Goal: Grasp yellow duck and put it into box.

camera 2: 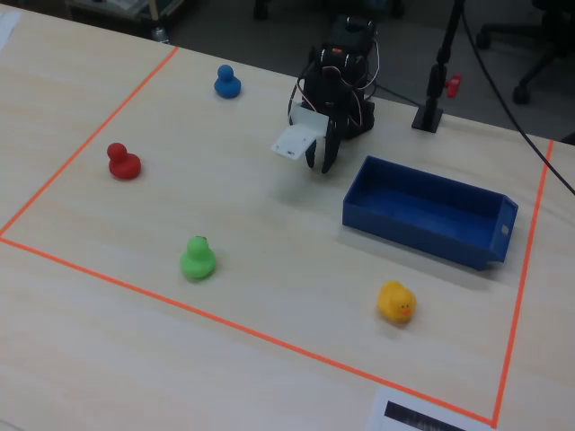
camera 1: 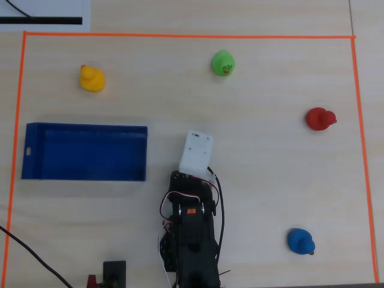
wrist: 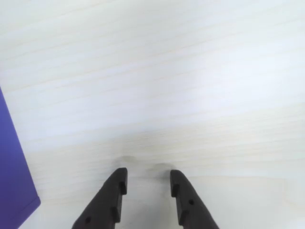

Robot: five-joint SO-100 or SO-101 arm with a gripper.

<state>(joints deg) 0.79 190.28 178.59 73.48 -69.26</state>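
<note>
The yellow duck (camera 1: 92,78) stands alone on the pale wood table, above the box in the overhead view and in front of it in the fixed view (camera 2: 396,302). The blue box (camera 1: 84,153) is empty; it shows in the fixed view (camera 2: 431,215), and one corner shows at the left of the wrist view (wrist: 12,171). My gripper (wrist: 147,174) is nearly shut and empty, its black fingers over bare table just right of the box. In the fixed view the gripper (camera 2: 323,157) points down beside the box's left end. The duck is out of the wrist view.
A green duck (camera 1: 223,63), a red duck (camera 1: 319,119) and a blue duck (camera 1: 300,241) stand apart on the table. Orange tape (camera 1: 180,36) frames the work area. A black stand with cables (camera 2: 431,108) is behind the box.
</note>
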